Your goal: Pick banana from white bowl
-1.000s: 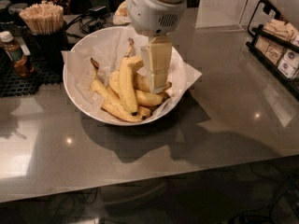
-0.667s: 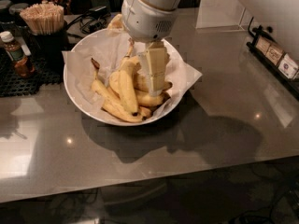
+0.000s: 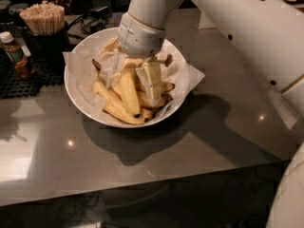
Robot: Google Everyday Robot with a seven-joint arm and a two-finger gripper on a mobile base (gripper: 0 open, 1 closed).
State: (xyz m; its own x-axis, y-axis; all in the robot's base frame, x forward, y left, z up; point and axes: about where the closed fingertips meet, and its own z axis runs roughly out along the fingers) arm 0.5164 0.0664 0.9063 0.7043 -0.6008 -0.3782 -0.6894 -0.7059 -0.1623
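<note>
The white bowl (image 3: 75,95), lined with crinkled white paper, stands on the grey counter and holds several yellow bananas. The plumpest banana (image 3: 128,92) lies near the middle, pointing toward the bowl's front, with thinner bananas (image 3: 114,109) to its left and under it. My gripper (image 3: 151,85) reaches down at a slant into the bowl from above, just right of the plump banana and touching the pile. The wrist (image 3: 140,34) hides the back of the bowl and the far ends of the bananas.
A dark cup of wooden sticks (image 3: 43,19), a small brown bottle (image 3: 16,56) and a black mat (image 3: 23,82) stand left of the bowl. Cables (image 3: 93,17) lie behind it. My white arm (image 3: 247,27) crosses the upper right. The counter's front edge (image 3: 142,182) runs below.
The gripper has dropped lower into the bowl and shifted slightly left, down onto the banana pile. The bananas and bowl have not visibly moved.
</note>
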